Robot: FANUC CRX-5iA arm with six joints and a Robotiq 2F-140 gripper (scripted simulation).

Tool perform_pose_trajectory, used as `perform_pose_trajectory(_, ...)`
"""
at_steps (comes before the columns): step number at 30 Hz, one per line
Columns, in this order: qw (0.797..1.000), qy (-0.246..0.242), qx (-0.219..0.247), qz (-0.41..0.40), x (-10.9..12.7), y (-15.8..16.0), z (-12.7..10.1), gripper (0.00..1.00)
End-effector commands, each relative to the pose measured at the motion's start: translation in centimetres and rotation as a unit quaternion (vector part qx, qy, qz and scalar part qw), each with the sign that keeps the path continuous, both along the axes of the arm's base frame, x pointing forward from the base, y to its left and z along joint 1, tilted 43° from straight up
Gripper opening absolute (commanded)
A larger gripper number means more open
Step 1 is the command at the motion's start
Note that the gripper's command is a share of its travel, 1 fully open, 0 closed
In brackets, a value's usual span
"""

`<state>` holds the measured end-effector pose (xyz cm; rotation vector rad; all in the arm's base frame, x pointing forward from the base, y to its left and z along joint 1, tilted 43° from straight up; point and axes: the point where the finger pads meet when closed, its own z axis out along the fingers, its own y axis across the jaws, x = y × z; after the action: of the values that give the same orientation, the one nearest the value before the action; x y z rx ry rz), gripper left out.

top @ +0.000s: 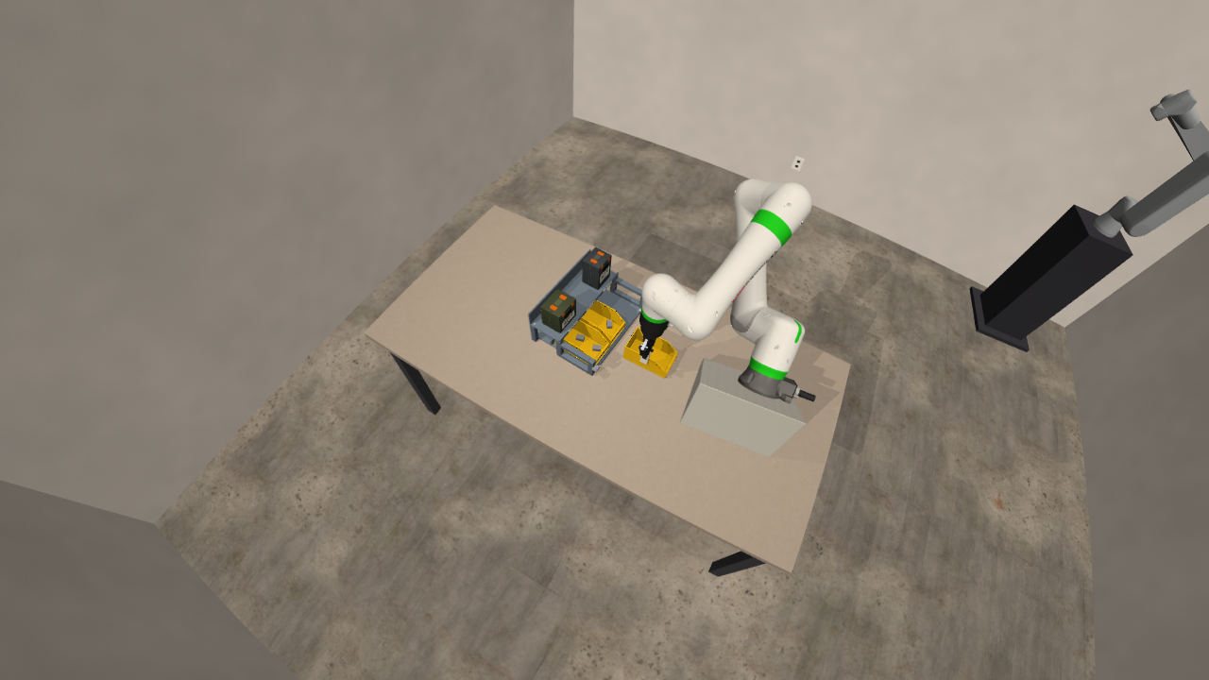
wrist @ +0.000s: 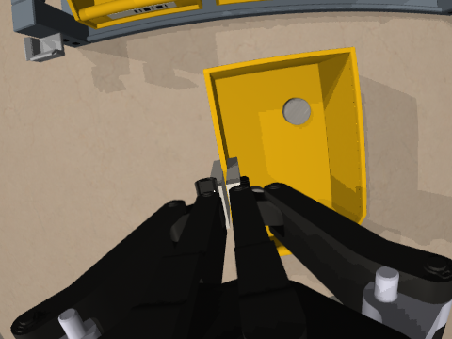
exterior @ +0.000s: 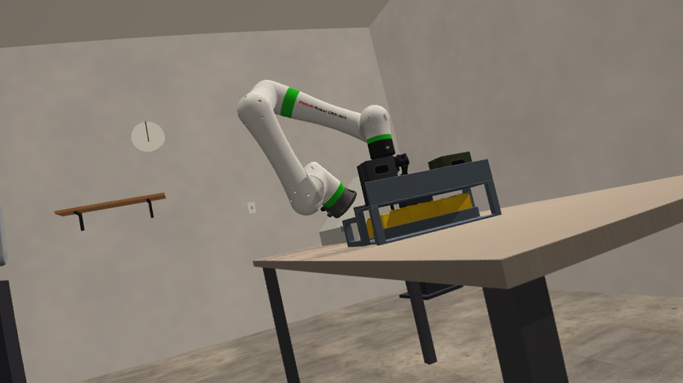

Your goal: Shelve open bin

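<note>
My gripper (top: 644, 354) (exterior: 403, 164) (wrist: 228, 174) is clenched on one side wall of the yellow open bin (top: 664, 357) (wrist: 301, 155), one fingertip inside the wall and the other outside. The bin is at the table (top: 473, 279) (exterior: 585, 221) (wrist: 118, 141), just beside the blue-grey shelf (top: 573, 288) (exterior: 429, 181) (wrist: 24, 20) and apart from it. I can't tell whether its underside touches the tabletop. A round grey disc (wrist: 297, 112) lies on the bin's floor; my own fingers hide part of the inside from the wrist view.

On the shelf, two more yellow bins (top: 594, 331) (exterior: 428, 210) (wrist: 141, 13) stand side by side with small grey parts in them, and the free place is at one end of their row. Above and behind, a black case (top: 596, 268) (exterior: 381, 169) and a dark green case (top: 558, 313) (exterior: 449, 161) stand on the upper board. My white arm (top: 735, 275) (exterior: 319, 113) reaches over from a pale plinth (top: 740, 418), its wrist pointing down.
</note>
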<state>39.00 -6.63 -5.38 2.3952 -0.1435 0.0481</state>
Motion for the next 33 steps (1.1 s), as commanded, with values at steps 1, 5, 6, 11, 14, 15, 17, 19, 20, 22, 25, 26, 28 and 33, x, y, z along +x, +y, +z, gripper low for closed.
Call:
perform_pose_trajectory(1, 1.0, 0.0, 0.0, 0.0, 0.01, 0.02, 0.0, 0.0)
perform_pose_trajectory(5, 1.0, 0.0, 0.0, 0.0, 0.01, 0.02, 0.0, 0.0)
perform_pose_trajectory(6, 1.0, 0.0, 0.0, 0.0, 0.01, 0.02, 0.0, 0.0)
perform_pose_trajectory(11, 1.0, 0.0, 0.0, 0.0, 0.01, 0.02, 0.0, 0.0)
perform_pose_trajectory(14, 1.0, 0.0, 0.0, 0.0, 0.01, 0.02, 0.0, 0.0)
perform_pose_trajectory(15, 1.0, 0.0, 0.0, 0.0, 0.01, 0.02, 0.0, 0.0)
perform_pose_trajectory(17, 1.0, 0.0, 0.0, 0.0, 0.01, 0.02, 0.0, 0.0)
perform_pose_trajectory(19, 1.0, 0.0, 0.0, 0.0, 0.01, 0.02, 0.0, 0.0)
perform_pose_trajectory(20, 1.0, 0.0, 0.0, 0.0, 0.01, 0.02, 0.0, 0.0)
perform_pose_trajectory(22, 1.0, 0.0, 0.0, 0.0, 0.01, 0.03, 0.02, 0.0)
perform_pose_trajectory(25, 1.0, 0.0, 0.0, 0.0, 0.01, 0.08, 0.07, 0.0)
perform_pose_trajectory(26, 1.0, 0.0, 0.0, 0.0, 0.01, 0.11, 0.1, 0.0)
perform_pose_trajectory(28, 1.0, 0.0, 0.0, 0.0, 0.01, 0.18, 0.18, 0.0)
perform_pose_trajectory(33, 1.0, 0.0, 0.0, 0.0, 0.01, 0.47, 0.49, 0.0)
